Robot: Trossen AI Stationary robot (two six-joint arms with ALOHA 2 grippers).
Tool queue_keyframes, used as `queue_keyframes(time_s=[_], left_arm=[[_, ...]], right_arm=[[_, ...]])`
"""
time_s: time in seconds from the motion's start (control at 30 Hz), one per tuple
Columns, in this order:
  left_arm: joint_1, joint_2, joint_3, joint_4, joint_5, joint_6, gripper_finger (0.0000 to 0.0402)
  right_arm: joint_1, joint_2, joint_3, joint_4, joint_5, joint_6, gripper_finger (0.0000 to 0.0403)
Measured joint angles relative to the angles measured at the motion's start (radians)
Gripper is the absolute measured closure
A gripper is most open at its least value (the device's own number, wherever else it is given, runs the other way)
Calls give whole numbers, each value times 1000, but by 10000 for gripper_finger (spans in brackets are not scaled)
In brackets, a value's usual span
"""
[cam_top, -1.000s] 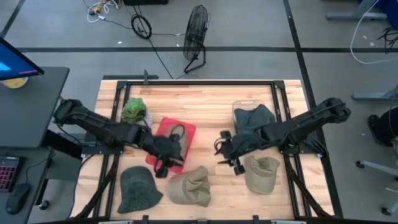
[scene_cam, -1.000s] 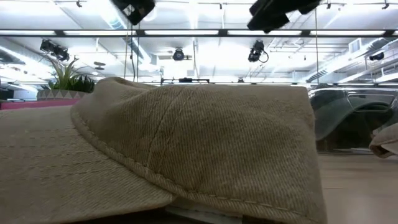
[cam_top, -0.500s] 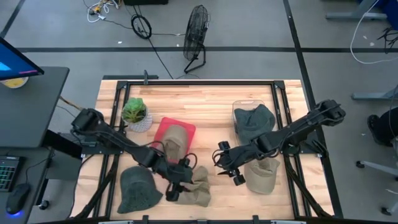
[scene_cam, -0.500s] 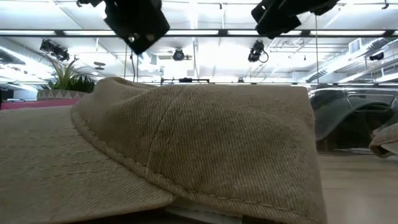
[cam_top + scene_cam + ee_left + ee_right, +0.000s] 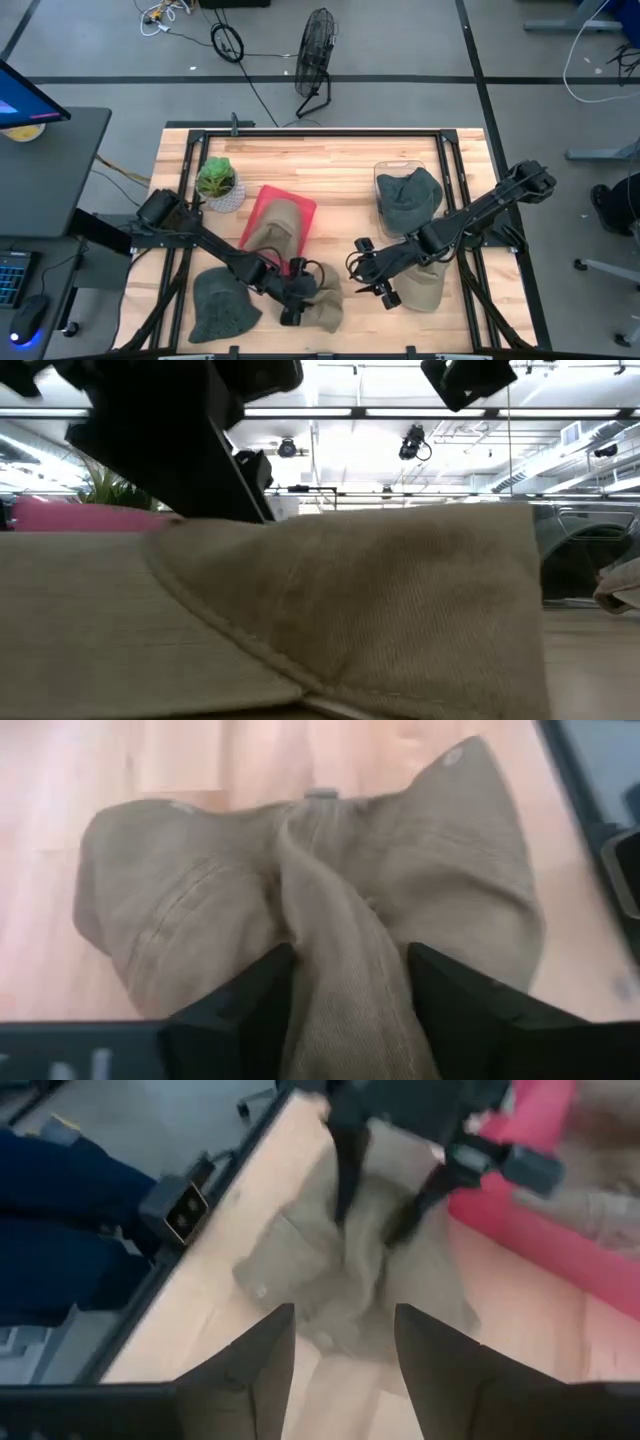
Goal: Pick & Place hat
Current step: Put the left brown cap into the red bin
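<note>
A tan hat [image 5: 318, 303] lies near the table's near edge and fills the low view [image 5: 360, 620]. My left gripper [image 5: 300, 292] has come down on it from above and is closing on a bunched ridge of its cloth [image 5: 345, 970]. My right gripper [image 5: 372, 278] hovers open just right of that hat, above the table, with a second tan hat [image 5: 425, 285] on its right side. In the right wrist view its fingers frame the first hat [image 5: 350, 1270] without touching it. My left gripper is closing on a raised fold of the tan hat's crown [image 5: 340, 935] between its two fingers [image 5: 262, 990], coming from above and pointing down. The fold runs along between the fingers and is bunched up. The rest of the hat lies on the table.
A dark green hat [image 5: 222, 305] lies left of the one my left gripper is closing on. A red tray [image 5: 300, 212] with another tan hat [image 5: 268, 235] sits mid-table. A clear bin with a dark hat [image 5: 405, 195] stands far right, and a potted plant [image 5: 215, 180] far left.
My left gripper has moved from above the red tray toward the near edge and down onto the tan hat, whose crown is now bunched and pressed lower. My right gripper has drifted a little toward the near edge.
</note>
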Motion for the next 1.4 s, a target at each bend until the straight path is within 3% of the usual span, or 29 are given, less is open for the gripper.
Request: queue_keyframes(time_s=[0.2, 0.27, 0.43, 0.57, 0.7, 0.83, 0.93, 1.13, 1.4], left_arm=[[-10, -9, -5, 16, 3, -50, 364], [-19, -26, 5, 6, 8, -57, 387], [-37, -48, 56, -9, -6, -14, 387], [-40, -73, 134, -141, -57, -2, 395], [-42, -121, 251, -399, -224, -51, 394], [-33, -176, 345, -655, -412, -207, 394], [-14, -206, 377, -799, -498, -302, 395], [58, -220, 334, -962, -518, -510, 392], [148, -212, 98, -888, -520, -824, 386]], right_arm=[[4, 0, 0, -6, 0, 27, 227], [4, 1, 0, -7, 0, 30, 227], [4, 1, 0, -9, 0, 30, 227], [6, 1, 0, -16, 0, 56, 227], [15, 1, 0, -23, 3, 64, 227], [24, 1, 0, -23, 3, 63, 227], [26, 1, 0, -23, 5, 62, 227], [26, 1, 0, -28, 27, 64, 227], [27, 1, 0, -37, 27, 65, 227]])
